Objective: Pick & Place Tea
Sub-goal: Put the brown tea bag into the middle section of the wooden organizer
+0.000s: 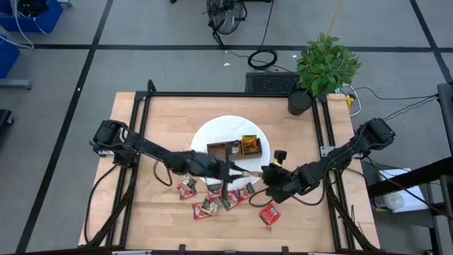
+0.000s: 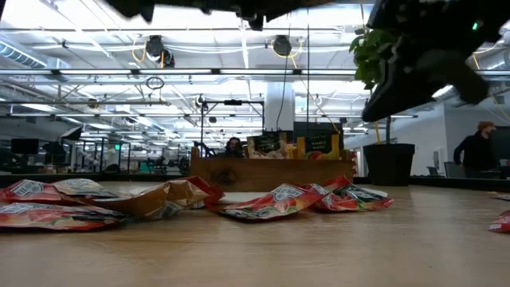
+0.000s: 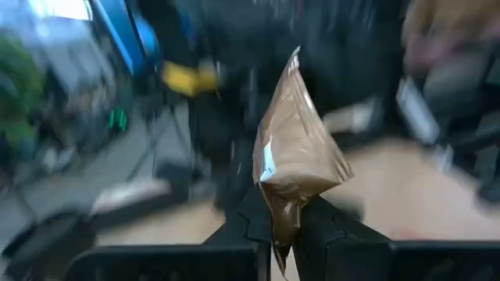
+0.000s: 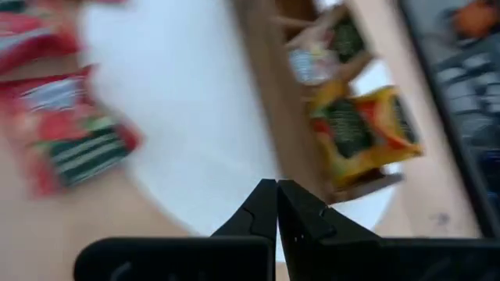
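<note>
two dark jointed arms, black cables trailing.

Even overhead light falls on the desk, with soft shadows. Ceiling lamps glare brightly in the low view. Both wrist views look motion-blurred, perhaps also defocused, especially their backgrounds.

tray on plate | sachets on table before plate | plant behind

Overhead, table-level views share tray.
</note>
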